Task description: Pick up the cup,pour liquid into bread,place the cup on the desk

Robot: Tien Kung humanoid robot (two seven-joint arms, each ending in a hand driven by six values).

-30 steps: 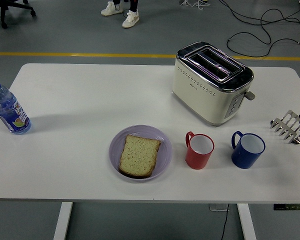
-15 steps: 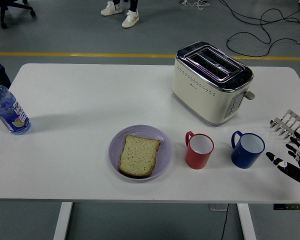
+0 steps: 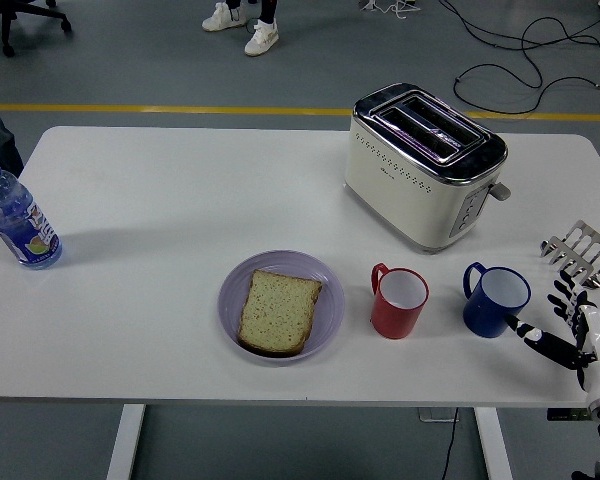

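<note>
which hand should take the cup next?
Right. The right hand is open beside the blue cup, thumb nearly at its side. No left hand is in view. The red cup sits farther from it.

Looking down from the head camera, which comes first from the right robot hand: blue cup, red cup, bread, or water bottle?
From the right robot hand:
1. Blue cup, just to its left.
2. Red cup, next along.
3. Bread, on the purple plate.
4. Water bottle, far left edge.

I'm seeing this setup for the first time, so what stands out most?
The big cream toaster with a chrome top stands at the table's back, right of centre. Nearer, a slice of bread lies on a lilac plate, with a red mug and a blue mug to its right. The robot's right hand, fingers spread, reaches toward the blue mug.
</note>
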